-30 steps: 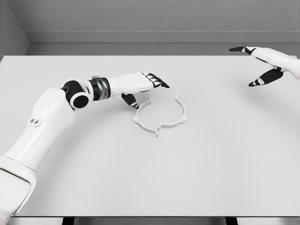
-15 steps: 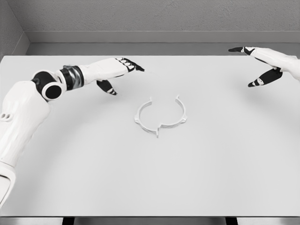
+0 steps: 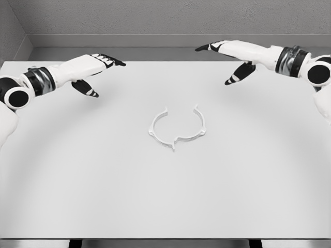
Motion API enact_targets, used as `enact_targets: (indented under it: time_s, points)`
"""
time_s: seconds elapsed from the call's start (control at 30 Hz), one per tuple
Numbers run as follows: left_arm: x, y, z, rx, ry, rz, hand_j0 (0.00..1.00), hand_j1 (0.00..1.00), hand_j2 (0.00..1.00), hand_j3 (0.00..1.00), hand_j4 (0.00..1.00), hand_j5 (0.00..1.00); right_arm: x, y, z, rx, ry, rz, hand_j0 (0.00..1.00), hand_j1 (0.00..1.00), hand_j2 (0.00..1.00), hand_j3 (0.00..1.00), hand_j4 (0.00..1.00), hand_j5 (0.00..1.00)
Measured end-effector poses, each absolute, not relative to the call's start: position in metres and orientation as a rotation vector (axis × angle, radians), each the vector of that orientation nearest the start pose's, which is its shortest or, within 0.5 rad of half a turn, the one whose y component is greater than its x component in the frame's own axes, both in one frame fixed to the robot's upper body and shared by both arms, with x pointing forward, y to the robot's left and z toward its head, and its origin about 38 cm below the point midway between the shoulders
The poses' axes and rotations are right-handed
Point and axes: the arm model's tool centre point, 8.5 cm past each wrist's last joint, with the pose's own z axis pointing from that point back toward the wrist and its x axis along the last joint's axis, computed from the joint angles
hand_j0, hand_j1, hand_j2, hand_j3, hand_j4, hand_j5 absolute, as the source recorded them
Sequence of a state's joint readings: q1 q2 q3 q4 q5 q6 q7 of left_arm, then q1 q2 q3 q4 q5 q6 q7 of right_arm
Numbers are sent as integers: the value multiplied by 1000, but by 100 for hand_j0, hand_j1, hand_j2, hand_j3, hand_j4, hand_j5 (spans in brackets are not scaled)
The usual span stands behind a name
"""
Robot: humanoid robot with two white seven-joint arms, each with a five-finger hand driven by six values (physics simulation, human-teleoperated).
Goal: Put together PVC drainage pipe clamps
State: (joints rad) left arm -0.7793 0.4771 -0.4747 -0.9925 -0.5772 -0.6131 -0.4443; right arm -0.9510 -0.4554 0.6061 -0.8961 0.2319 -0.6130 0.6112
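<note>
Centrally, a thin white clamp ring (image 3: 176,129) lies flat on the white table (image 3: 165,196), a little behind the middle. It is an open hoop with its gap facing the back wall (image 3: 170,18), small tabs on its sides and a little point sticking out toward the near edge. Nothing touches it.

To its left, the left hand (image 3: 95,70) hovers near the back left of the table, well apart from the ring, fingers stretched out and thumb dropped below, holding nothing. A second ago this hand was right beside the ring's left edge; it has since pulled back and away.

To the right, the right hand (image 3: 227,57) reaches in from the back right, fingers also extended and loose, empty. It was parked at the far right edge before and has now swung inward toward the ring.

That swap suggests the left hand has finished placing or nudging the ring, and the right hand is probably coming in for the next step. The ring is two clamp pieces meeting at the near side.
</note>
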Motion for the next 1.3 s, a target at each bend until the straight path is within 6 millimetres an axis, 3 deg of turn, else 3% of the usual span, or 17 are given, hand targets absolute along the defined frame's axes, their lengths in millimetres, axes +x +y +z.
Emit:
enact_targets:
  time_s: [0.23,0.63,0.9,1.3]
  points:
    - [520,279,194,471,-1485,-1795,100,100,100,100,100,100,553,-224,217,-175,-1497,1758,100,100,100,100,100,100]
    - [520,276,193,464,-1491,-1796,100,100,100,100,100,100,554,-221,168,-134,-1337,1764,100,100,100,100,100,100]
    - [520,275,192,461,-1492,-1797,100,100,100,100,100,100,558,-218,163,-120,-1319,1737,100,100,100,100,100,100]
    - [520,276,192,462,-1490,-1797,100,100,100,100,100,100,558,-198,158,-81,-1328,1739,100,100,100,100,100,100]
